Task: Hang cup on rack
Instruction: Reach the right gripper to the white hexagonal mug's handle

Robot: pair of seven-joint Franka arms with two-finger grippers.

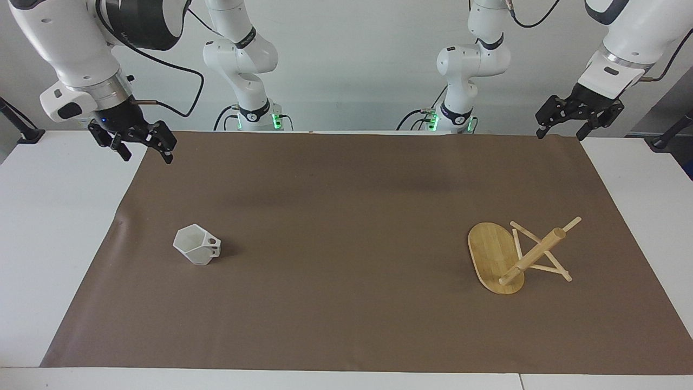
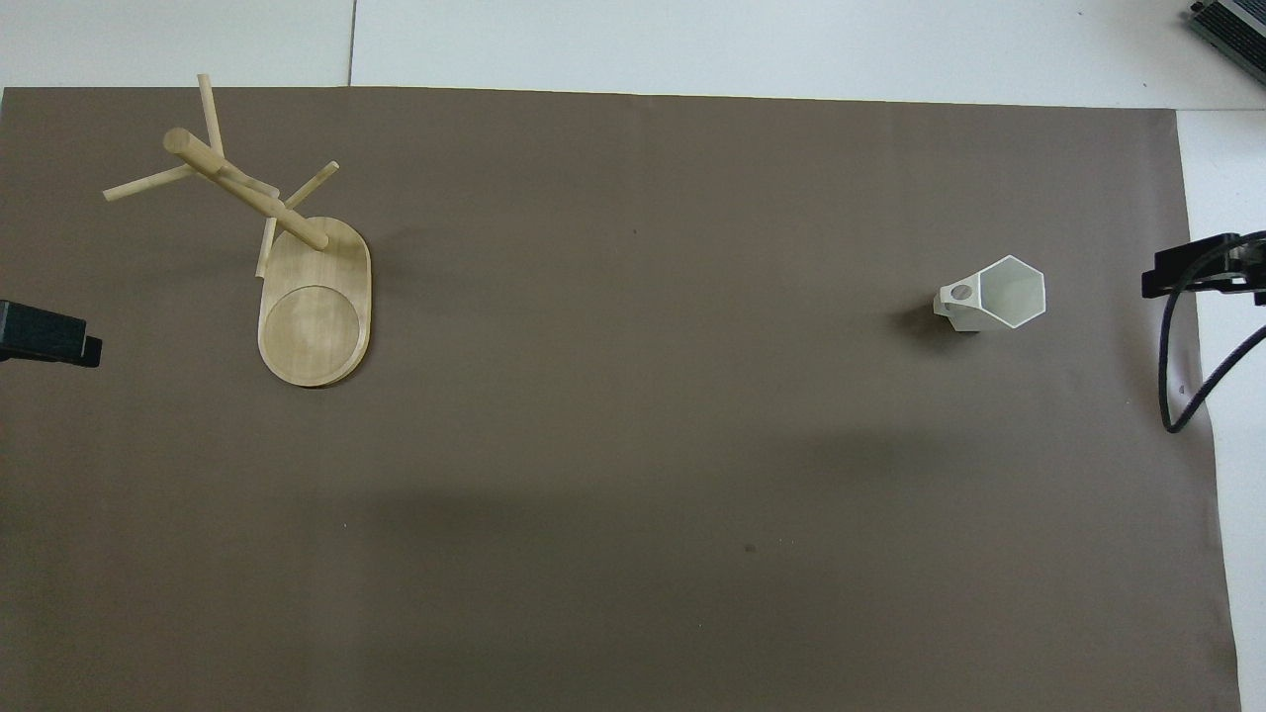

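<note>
— What's the biggest thing you can see from where you stand?

— The white tabletop (image 1: pixel 59 227), with a brown mat (image 1: pixel 357 244) spread over most of it. I'll place everything against that mat.

— And the arms?

— Both are up in the air, the left waiting, the right starting to move. The right gripper (image 1: pixel 145 150) hangs over the mat's short edge at the right arm's end. Its fingers (image 1: pixel 167 157) are spread apart and hold nothing. The left gripper (image 1: pixel 560 131) hangs over the matching edge at the left arm's end, its fingers likewise spread and empty. From overhead only a dark tip of each shows at the mat's ends.

— Where's the rack?

— The rack (image 1: pixel 506 259) stands on the mat toward the left arm's end, well in from the mat's edges. Its oval base (image 2: pixel 315 314) lies flat on the mat, the thick post rises from the end of the base farther from the robots, and thin pegs cross through the post.

— And the cup?

— The cup (image 1: pixel 197 244) sits upright on the mat toward the right arm's end, mouth open upward, well apart from the rack. Its blocky handle (image 2: pixel 957 295), pierced by a round hole, points toward the middle of the mat. Neither gripper touches it.
</note>
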